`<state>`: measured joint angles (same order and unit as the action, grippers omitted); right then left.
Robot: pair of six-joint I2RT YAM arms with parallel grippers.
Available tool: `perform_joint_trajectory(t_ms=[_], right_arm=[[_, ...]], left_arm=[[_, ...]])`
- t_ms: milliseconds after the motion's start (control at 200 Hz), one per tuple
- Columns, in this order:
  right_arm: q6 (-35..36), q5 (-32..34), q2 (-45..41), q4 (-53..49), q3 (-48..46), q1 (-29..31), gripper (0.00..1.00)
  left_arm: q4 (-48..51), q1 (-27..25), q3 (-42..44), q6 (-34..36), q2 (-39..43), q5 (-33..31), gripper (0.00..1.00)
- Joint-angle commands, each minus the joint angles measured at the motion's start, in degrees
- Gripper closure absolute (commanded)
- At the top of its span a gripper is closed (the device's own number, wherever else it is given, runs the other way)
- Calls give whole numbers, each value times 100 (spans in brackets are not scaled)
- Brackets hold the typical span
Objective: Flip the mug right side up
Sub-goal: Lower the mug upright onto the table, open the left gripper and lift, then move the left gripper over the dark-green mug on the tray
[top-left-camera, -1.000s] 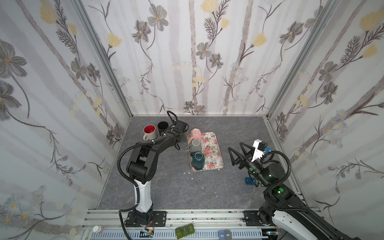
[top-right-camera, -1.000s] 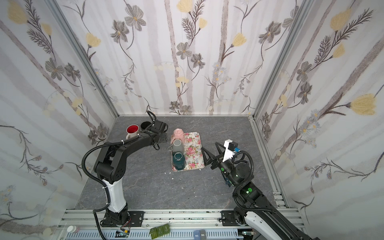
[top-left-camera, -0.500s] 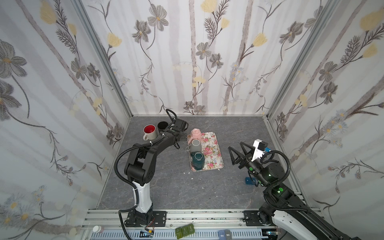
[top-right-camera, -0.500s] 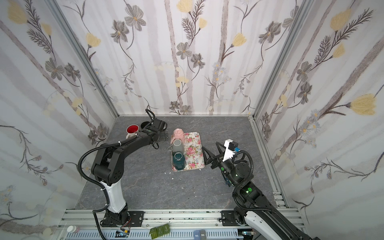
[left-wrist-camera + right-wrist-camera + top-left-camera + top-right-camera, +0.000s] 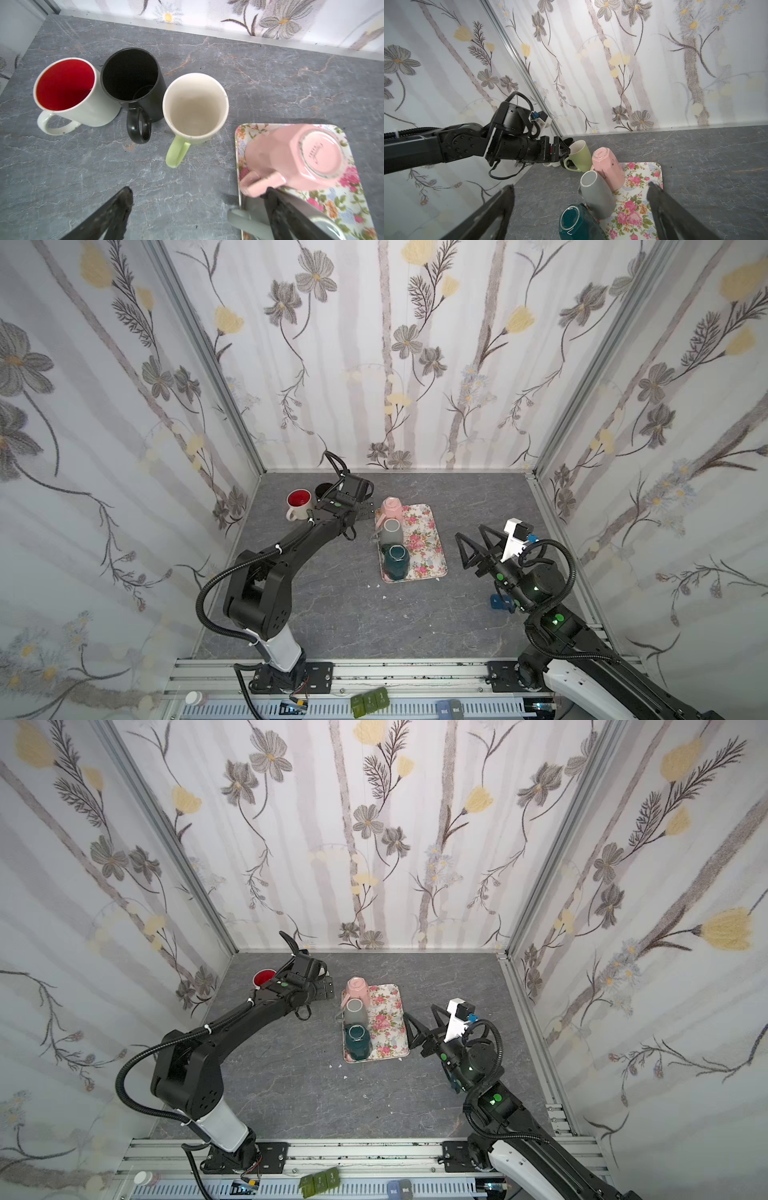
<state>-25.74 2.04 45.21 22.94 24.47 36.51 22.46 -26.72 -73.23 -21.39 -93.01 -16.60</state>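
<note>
Three mugs stand upside down in a row on the floral tray: pink, grey and teal. In the left wrist view the pink mug shows its base. An upright green mug stands on the table beside the tray, next to a black mug and a red-lined white mug, both upright. My left gripper is open and empty, well above and back from the green mug. My right gripper hangs open and empty to the right of the tray.
The back wall and the left wall corner lie close behind the upright mugs. A small blue object lies on the table under the right arm. Bare grey table stretches in front of the tray.
The left wrist has risen clearly, backing away from the green mug. The right arm has not moved.
</note>
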Motion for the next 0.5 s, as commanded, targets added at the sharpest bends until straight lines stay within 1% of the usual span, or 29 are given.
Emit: perform_joint_trajectory(t_ms=[0,110,205,290,385,495], right_arm=[[-120,-180,148,53,124,-4,0],[-330,-277,471,156,172,-11,0],[-617,-674,864,463,181,5,0],[-773,-885,1213,612,214,55,0],[-810,-962,1482,569,300,124,0],[-783,-979,1518,516,304,187,0]], left_arm=[[-257,-150,415,38,552,211,0],[-841,-289,1170,272,1342,842,0],[-1413,-351,1923,234,2016,1347,0],[-1741,-406,2404,196,2500,1622,0],[-2091,-465,2833,283,2778,1919,0],[-2250,-522,3064,419,2824,2312,0]])
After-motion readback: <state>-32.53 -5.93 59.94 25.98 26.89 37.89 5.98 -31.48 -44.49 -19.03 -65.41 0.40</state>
